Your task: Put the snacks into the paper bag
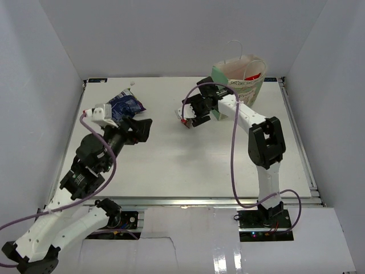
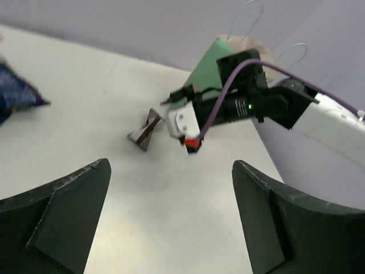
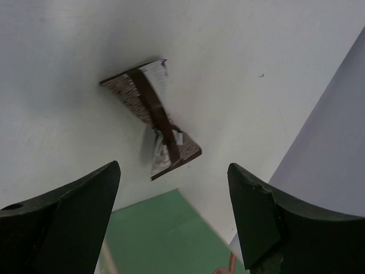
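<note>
A small brown wrapped candy (image 3: pixel 151 117) lies on the table, just beyond the tips of my right gripper (image 3: pixel 174 217), which is open with nothing between its fingers. From above, that candy (image 1: pixel 184 121) sits at the left of the right gripper (image 1: pixel 193 116). The mint-green paper bag (image 1: pixel 239 80) stands upright at the back right, with a red packet (image 1: pixel 254 75) showing inside it. A crinkled dark-blue bag (image 1: pixel 125 104) lies at the back left, beside my left gripper (image 1: pixel 140 128). In the left wrist view the left gripper (image 2: pixel 171 217) is open and empty over bare table, well short of the candy (image 2: pixel 145 128).
White walls enclose the table on three sides. The right arm's body (image 1: pixel 265 142) stretches across the right half of the table. The paper bag's green side (image 3: pixel 165 228) shows close under the right gripper. The blue bag's edge (image 2: pixel 14 97) shows at the left.
</note>
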Controlling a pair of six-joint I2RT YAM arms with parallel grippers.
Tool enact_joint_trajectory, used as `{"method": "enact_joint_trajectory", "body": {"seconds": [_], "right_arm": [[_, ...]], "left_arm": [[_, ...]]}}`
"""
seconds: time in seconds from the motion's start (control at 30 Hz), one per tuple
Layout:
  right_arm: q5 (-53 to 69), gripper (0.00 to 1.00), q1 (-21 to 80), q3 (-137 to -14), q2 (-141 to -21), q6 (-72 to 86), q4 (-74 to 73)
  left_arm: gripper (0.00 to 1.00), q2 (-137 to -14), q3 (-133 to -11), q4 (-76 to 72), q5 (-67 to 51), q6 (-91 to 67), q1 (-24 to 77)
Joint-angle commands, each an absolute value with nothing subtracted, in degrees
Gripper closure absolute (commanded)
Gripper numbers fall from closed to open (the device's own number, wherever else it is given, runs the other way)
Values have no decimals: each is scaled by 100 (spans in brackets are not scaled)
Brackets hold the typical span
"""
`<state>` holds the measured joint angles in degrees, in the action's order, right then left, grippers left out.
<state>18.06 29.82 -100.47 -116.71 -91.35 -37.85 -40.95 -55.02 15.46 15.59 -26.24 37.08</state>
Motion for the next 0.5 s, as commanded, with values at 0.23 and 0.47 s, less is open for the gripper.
{"method": "enact_joint_trajectory", "body": {"seconds": [0.23,0.47], "right_arm": [[615,29,3217,-11250,-12999,-9167,-3805],[904,54,3243,-11285,-13192,-9009,-4086]], "left_arm": [[2,-3313,-4482,2777,1881,-4368,3700],[2,-3997,-4658,2839,1785,-4447,3709]]}}
